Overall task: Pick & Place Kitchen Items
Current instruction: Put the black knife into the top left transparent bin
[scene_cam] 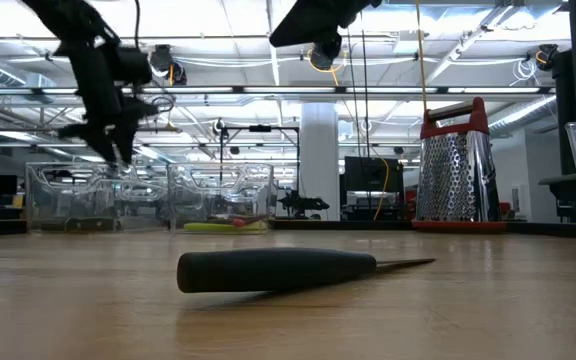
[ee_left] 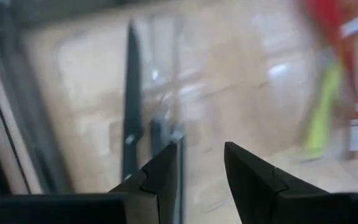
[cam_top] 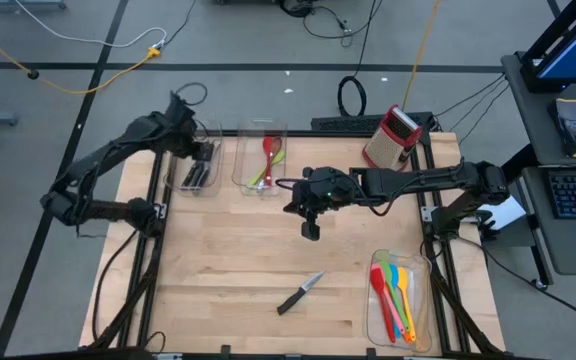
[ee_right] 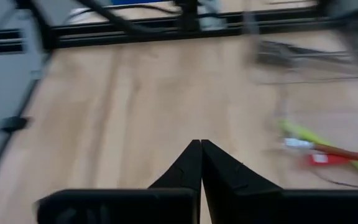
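Two arms show from above: your left gripper (cam_top: 205,152) hangs over the far-left bin (cam_top: 194,183), where dark knives (cam_top: 196,176) lie, and your right gripper (cam_top: 311,228) hovers mid-table, empty. One black-handled knife (cam_top: 299,294) lies loose on the near boards; coloured spatulas (cam_top: 394,297) fill the near-right bin (cam_top: 418,335).

At table height, that loose knife (scene_cam: 288,270) lies flat, with the grater (scene_cam: 455,166) well behind.

Your left wrist camera shows its fingers (ee_left: 161,180) apart, holding nothing, above the binned knives (ee_left: 131,106).

Your right wrist camera shows its fingers (ee_right: 211,167) pressed together. Descend like that and you would likely shove the flat knife rather than grip it, so part them first.
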Motion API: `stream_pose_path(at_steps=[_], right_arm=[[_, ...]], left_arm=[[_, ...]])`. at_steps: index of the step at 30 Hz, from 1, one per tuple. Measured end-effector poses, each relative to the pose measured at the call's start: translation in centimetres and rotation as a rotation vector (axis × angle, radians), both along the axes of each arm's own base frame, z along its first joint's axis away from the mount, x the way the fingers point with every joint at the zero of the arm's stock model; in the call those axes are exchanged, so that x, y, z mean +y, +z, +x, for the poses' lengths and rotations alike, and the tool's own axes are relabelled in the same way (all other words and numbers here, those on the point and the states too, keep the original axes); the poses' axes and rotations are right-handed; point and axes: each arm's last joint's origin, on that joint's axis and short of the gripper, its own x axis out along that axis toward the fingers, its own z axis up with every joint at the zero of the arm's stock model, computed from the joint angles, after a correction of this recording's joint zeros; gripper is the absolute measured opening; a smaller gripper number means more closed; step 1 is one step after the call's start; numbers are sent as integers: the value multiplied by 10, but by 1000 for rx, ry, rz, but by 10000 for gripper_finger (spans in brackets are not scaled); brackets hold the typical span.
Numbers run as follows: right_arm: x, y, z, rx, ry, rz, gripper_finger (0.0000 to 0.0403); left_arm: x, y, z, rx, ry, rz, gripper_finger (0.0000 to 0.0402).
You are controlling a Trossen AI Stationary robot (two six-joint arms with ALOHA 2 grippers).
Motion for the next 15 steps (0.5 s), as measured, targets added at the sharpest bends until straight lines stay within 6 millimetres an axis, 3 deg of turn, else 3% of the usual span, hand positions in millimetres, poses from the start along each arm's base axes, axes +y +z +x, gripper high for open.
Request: stream_pose_path(at_steps=[6, 15], right_arm=[[9, -1, -2, 12, 191, 63, 0], [35, -1, -4, -12, 347, -53, 0]], left_arm=[[-22, 42, 6, -170, -78, 150, 136], [-77, 77, 12, -384, -317, 289, 125]])
